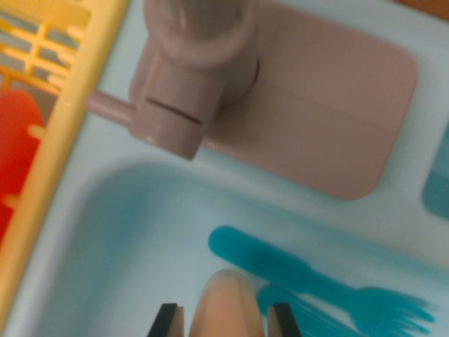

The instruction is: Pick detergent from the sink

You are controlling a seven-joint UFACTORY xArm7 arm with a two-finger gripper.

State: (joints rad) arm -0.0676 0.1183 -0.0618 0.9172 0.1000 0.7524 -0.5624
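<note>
At nine o'clock a yellow rack point(66, 105) borders the pale blue sink point(133, 239), with the grey faucet point(189, 70) at twelve. At six o'clock the gripper point(226, 319) has its dark fingertips point(168, 321) on either flank of the peach detergent bottle point(226, 302), though I cannot tell if they are clamped. A teal fork point(316, 281) lies at four o'clock; the grasp step seems in hand, next calling for a firm squeeze, if not yet made, and straight lift.

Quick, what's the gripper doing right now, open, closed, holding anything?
Gripper: its fingers stand either side of the beige detergent bottle in the sink; whether they are clamped on it cannot be told.
</note>
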